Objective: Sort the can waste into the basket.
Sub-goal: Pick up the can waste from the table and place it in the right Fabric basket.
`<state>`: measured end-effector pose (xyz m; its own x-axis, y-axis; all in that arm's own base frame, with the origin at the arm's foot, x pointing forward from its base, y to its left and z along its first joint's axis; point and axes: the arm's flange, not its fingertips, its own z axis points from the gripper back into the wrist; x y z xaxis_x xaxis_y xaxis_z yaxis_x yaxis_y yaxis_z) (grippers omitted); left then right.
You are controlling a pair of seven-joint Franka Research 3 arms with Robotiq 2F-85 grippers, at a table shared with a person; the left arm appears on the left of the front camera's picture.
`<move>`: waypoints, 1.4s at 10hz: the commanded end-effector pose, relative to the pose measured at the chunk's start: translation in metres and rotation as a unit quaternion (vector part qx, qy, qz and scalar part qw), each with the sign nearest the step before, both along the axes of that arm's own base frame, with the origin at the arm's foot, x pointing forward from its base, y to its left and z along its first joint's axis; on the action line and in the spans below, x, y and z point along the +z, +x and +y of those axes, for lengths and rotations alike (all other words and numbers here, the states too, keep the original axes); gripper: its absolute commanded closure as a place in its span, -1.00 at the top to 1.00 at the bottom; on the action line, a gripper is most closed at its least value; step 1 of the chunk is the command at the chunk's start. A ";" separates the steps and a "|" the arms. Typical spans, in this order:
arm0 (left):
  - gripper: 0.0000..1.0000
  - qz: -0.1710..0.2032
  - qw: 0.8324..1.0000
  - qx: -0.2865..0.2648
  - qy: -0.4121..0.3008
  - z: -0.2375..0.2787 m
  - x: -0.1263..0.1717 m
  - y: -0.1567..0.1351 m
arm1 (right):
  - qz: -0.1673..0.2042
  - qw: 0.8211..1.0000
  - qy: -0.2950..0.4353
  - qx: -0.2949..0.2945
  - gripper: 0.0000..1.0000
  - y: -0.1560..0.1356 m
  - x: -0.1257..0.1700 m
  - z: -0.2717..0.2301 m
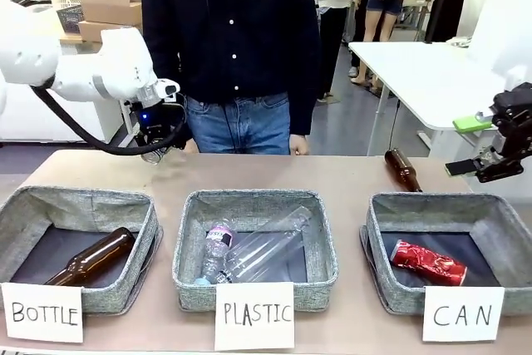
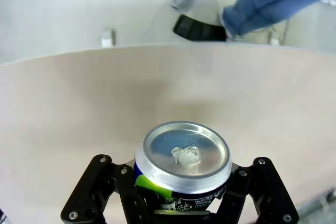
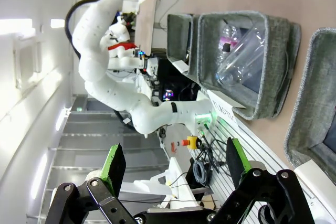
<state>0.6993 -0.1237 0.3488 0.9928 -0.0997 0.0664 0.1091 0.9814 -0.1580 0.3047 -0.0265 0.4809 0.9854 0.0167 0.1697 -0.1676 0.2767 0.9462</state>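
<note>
My left gripper [image 1: 155,145] hangs above the table's far left, shut on the silver can with dark print [image 2: 182,162]. In the left wrist view the can's top faces the camera, and the fingers [image 2: 137,182] press its sides. The shiny red can [image 1: 428,262] lies inside the grey basket [image 1: 381,230] carded "CAN" at the front right. My right gripper [image 1: 497,155] hovers open past that basket's far right corner, with nothing between its green pads [image 3: 114,162].
A brown glass bottle [image 1: 402,170] lies on the table behind the CAN basket. The middle basket [image 1: 189,243], carded "PLASTIC", holds clear bottles [image 1: 258,247]. The left basket [image 1: 17,214], carded "BOTTLE", holds a brown bottle [image 1: 91,257]. A person [image 1: 237,56] stands at the far edge.
</note>
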 end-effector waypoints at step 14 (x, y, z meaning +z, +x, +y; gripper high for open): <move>-1.00 -0.231 0.946 -0.174 -0.148 0.027 0.166 -0.247 | -0.064 0.997 -0.047 -0.002 1.00 -0.025 0.042 -0.009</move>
